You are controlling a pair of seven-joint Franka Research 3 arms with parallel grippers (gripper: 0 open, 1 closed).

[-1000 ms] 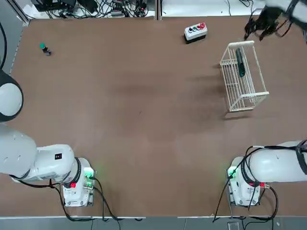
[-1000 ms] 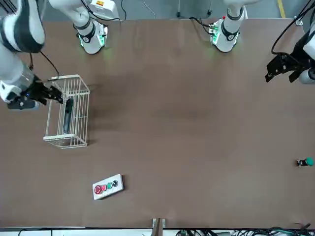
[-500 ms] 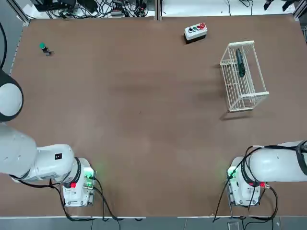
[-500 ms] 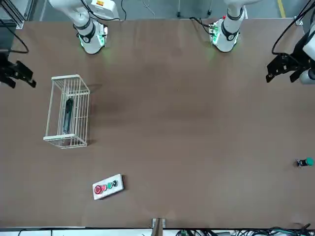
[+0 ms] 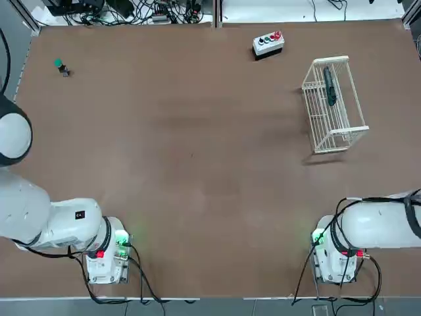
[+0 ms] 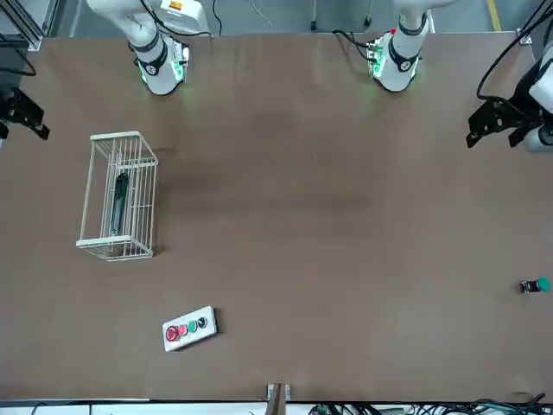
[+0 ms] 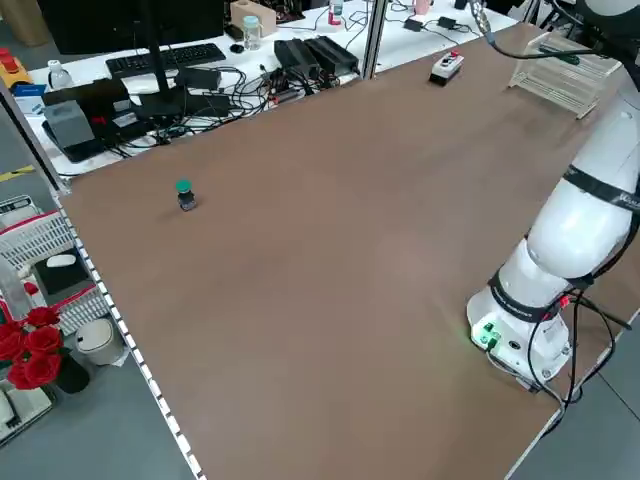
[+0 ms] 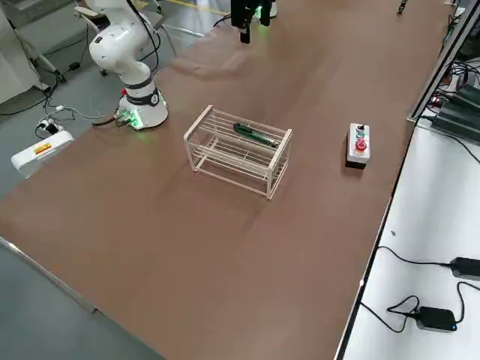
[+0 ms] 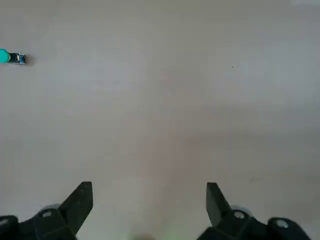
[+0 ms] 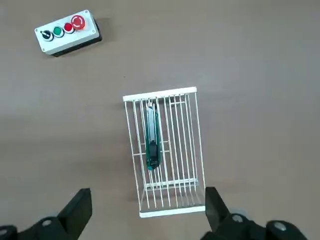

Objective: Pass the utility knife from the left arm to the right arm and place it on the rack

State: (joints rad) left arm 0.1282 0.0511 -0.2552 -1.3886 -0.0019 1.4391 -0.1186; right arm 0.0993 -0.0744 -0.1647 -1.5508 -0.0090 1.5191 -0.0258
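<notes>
One knife (image 10: 153, 135) inside the rack's (image 10: 167, 150) raised edges

Top cam looks down; front cam faces robot; both share rack (image 5: 335, 105).

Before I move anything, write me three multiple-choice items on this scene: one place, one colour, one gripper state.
1. Where is the slim dark green utility knife?
A) On the white wire rack
B) On the bare brown tabletop
C) In the left gripper

2. What colour is the small dark object's cap?
A) Red
B) Green
C) Yellow

3. How is the black right gripper?
A) Shut on the knife
B) Shut, empty
C) Open, empty

1: A, it lies along the rack's bars.
2: B, its round end shows green.
3: C, its fingers stand wide apart with nothing between them.
</notes>
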